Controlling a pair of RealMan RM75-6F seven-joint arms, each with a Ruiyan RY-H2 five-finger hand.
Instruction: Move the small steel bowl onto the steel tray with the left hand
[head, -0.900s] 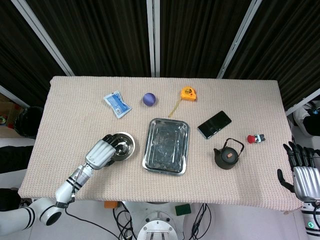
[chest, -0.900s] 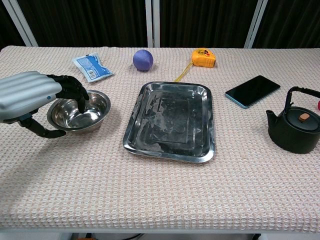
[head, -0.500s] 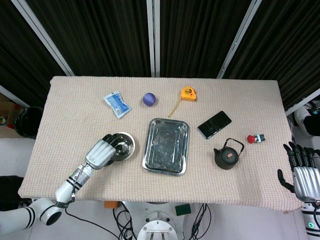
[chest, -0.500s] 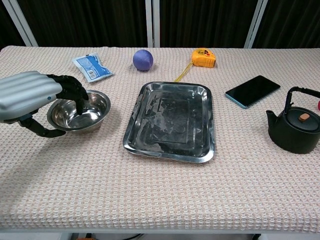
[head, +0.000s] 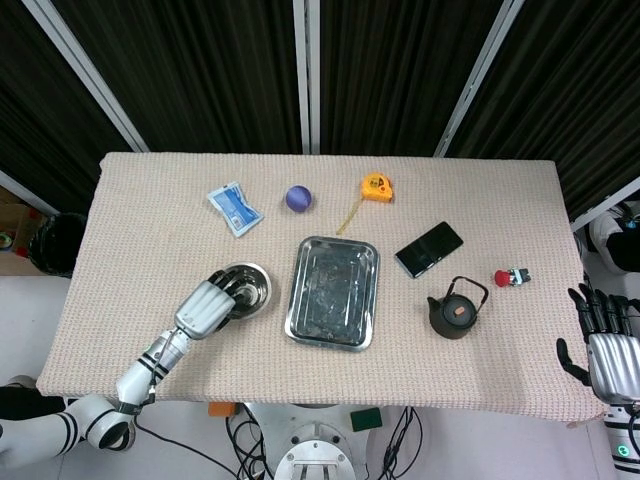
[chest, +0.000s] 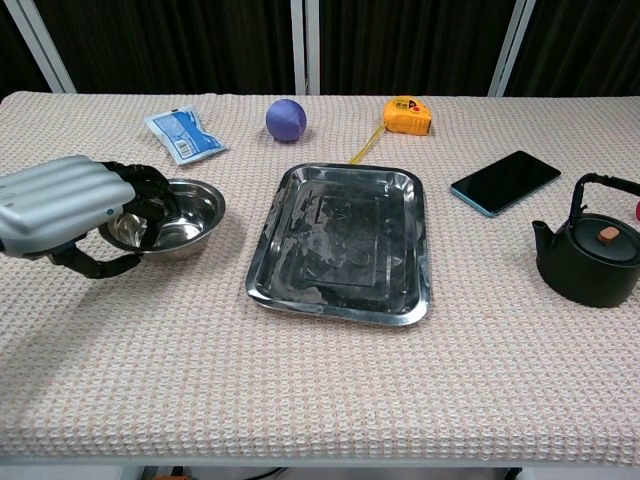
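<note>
The small steel bowl (head: 250, 284) (chest: 185, 211) sits left of the steel tray (head: 333, 292) (chest: 340, 240), its near rim raised a little so it tilts. My left hand (head: 205, 308) (chest: 70, 205) grips that near-left rim, fingers curled inside the bowl and the thumb under its edge. The tray lies flat at the table's middle with nothing in it, a short gap from the bowl. My right hand (head: 605, 350) hangs off the table's right front corner with fingers apart, holding nothing; the chest view does not show it.
A black kettle (head: 455, 312) (chest: 590, 255) and a phone (head: 428, 249) (chest: 505, 182) lie right of the tray. Behind are an orange tape measure (head: 376, 187) (chest: 405, 114), a purple ball (head: 298, 198) (chest: 286, 119) and a blue packet (head: 235, 208) (chest: 183, 134). A small red object (head: 511, 277) sits far right.
My left hand's fingers have curled further into the bowl and closed on its rim. The bowl has tipped up and shifted slightly toward the tray. The right hand has not moved.
</note>
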